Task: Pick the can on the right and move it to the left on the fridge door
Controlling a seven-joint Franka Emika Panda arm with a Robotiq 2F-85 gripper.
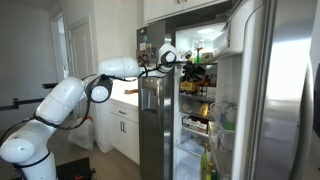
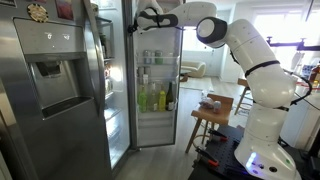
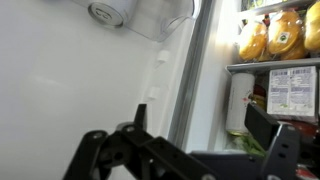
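Observation:
In the wrist view a can (image 3: pixel 107 11) shows its round metal end inside a clear shelf bin (image 3: pixel 160 18) on the white inner side of the fridge door (image 3: pixel 70 85). A second, white can is in view on a fridge shelf. My gripper (image 3: pixel 190 150) is open and empty, its two black fingers spread wide, some way from the bin and not touching the can. In both exterior views the gripper (image 1: pixel 172 56) (image 2: pixel 140 20) is high up by the top of the open fridge. The door's bins with bottles show in an exterior view (image 2: pixel 155 95).
The lit fridge interior holds yellow bagged packs (image 3: pixel 265 38) and a labelled carton (image 3: pixel 290 90). A steel door with an ice dispenser (image 2: pixel 50 75) is closed. A wooden stool (image 2: pixel 212 112) is beside the robot base. White cabinets (image 1: pixel 122 125) stand behind the arm.

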